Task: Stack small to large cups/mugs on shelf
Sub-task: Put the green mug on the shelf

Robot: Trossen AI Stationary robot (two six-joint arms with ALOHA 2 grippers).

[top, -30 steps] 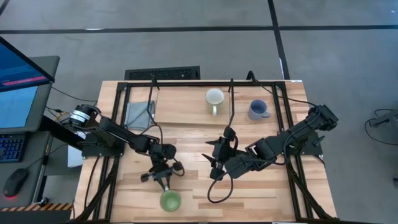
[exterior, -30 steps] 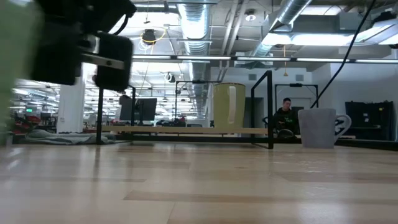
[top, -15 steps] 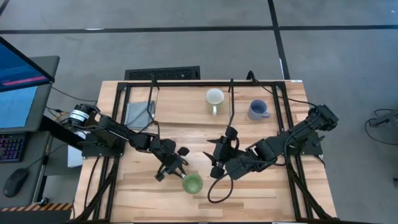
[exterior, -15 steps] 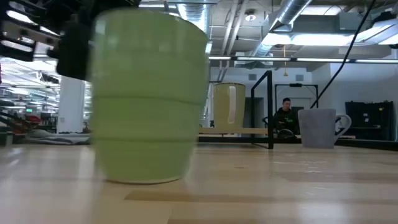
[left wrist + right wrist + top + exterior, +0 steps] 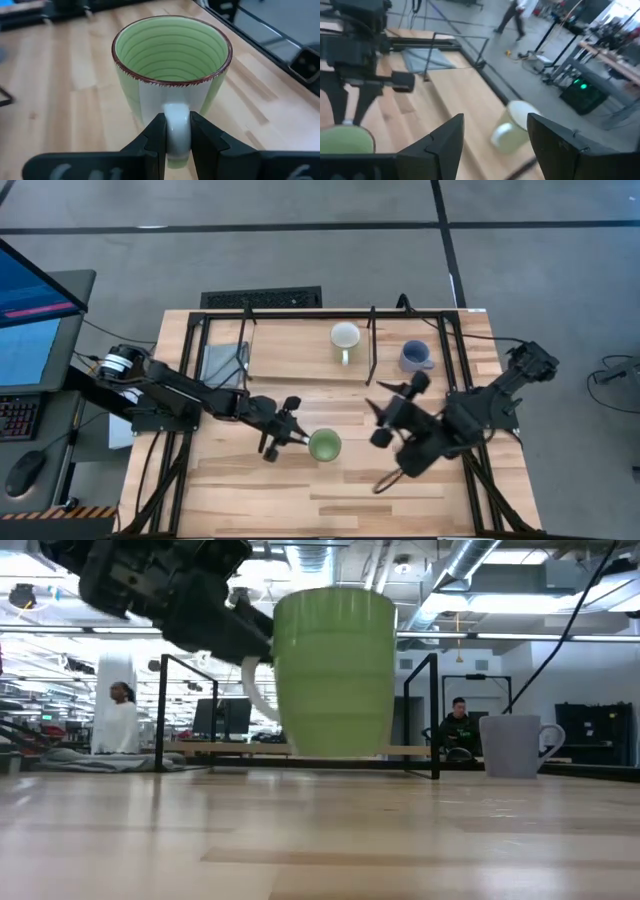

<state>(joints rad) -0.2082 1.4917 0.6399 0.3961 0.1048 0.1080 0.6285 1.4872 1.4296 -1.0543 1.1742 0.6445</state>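
- The green mug (image 5: 324,446) sits low centre in the high view, clear of the table (image 5: 440,490), its handle clamped in the left hand (image 5: 291,438).
- The white mug (image 5: 345,336) stands on the shelf (image 5: 300,365) near the top; the blue-grey mug (image 5: 413,357) rests just right of it.
- The right hand (image 5: 393,412) hangs right of centre, fingers apart, holding nothing.
- To do this well, I'd keep the mug level; a handle grip may let it swing.
- The low view's green mug hides the white one, so relative sizes are hard to judge.
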